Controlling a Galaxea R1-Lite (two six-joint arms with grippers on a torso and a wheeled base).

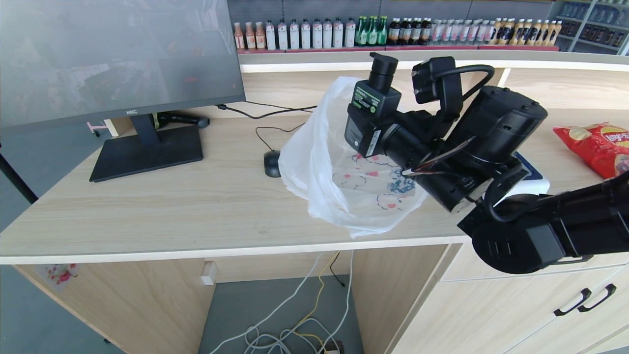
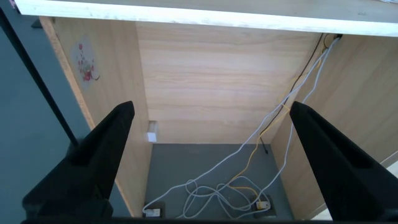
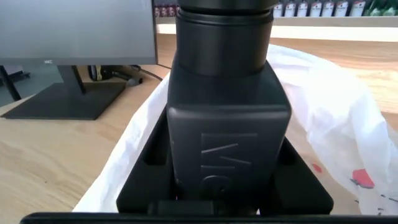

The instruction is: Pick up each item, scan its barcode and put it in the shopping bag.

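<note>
Wooden counter [image 1: 147,206] stands in a shop. Before its lower opening hangs the left gripper [image 2: 211,124], fingers spread and empty. On top, a monitor [image 1: 118,54], then a mouse [image 1: 271,163] just beside a white open bag [image 1: 314,167]. Over the bag, the right gripper [image 1: 381,135] is clamped on a black bottle [image 1: 374,101]. Chips [image 1: 597,147] lie far right.

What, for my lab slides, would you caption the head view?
Right gripper holds a black bottle by the white shopping bag on the counter; a red chip bag lies farther right.
</note>
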